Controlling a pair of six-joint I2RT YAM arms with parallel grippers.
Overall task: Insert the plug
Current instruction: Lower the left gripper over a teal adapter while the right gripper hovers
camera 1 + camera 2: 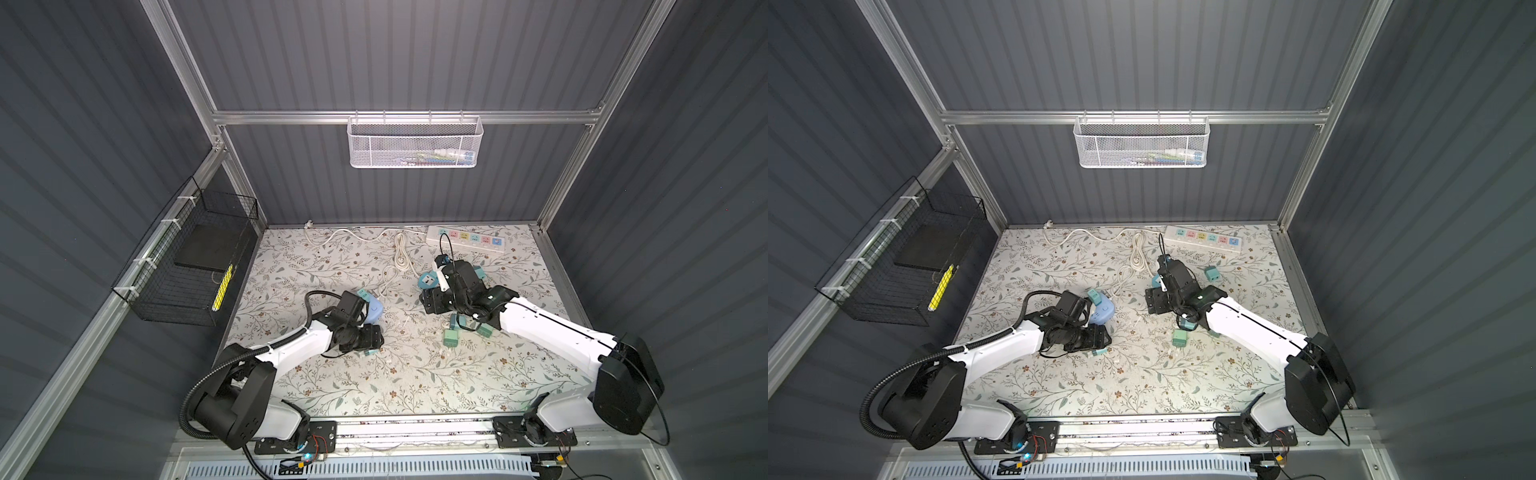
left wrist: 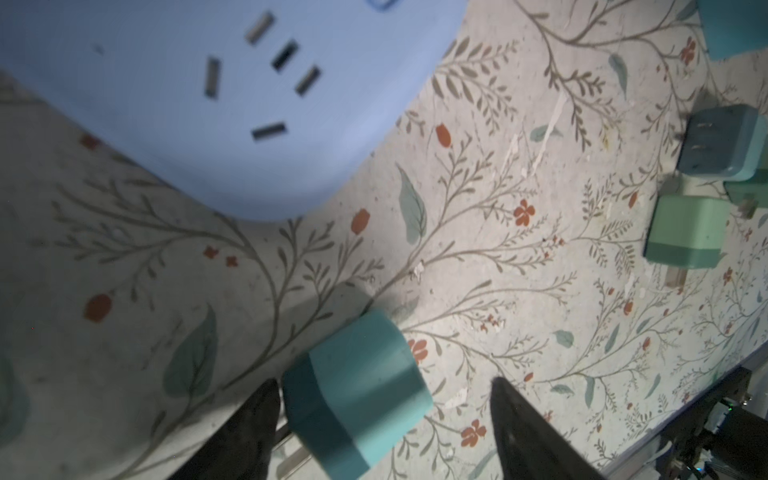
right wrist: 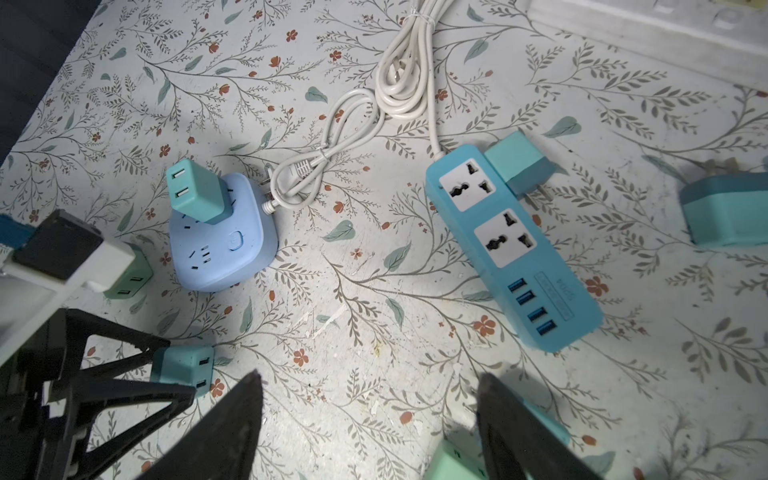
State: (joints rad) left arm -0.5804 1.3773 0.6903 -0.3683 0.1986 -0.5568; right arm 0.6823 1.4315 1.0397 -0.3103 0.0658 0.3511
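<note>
You are straddling teal plug adapter point(image 2: 357, 395) with left end effector point(image 2: 384, 384), jaws released, likely readying pinch. It is lying on tabletop point(image 2: 498, 249), 6 o'clock of blue cube socket point(image 2: 208, 104) in both top views. Right end effector point(image 3: 370, 378) hovering released at 2 o'clock, giving room.

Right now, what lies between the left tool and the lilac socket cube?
Left wrist view: only bare floral mat separates lilac socket cube from left tool, which straddles a teal plug.
</note>
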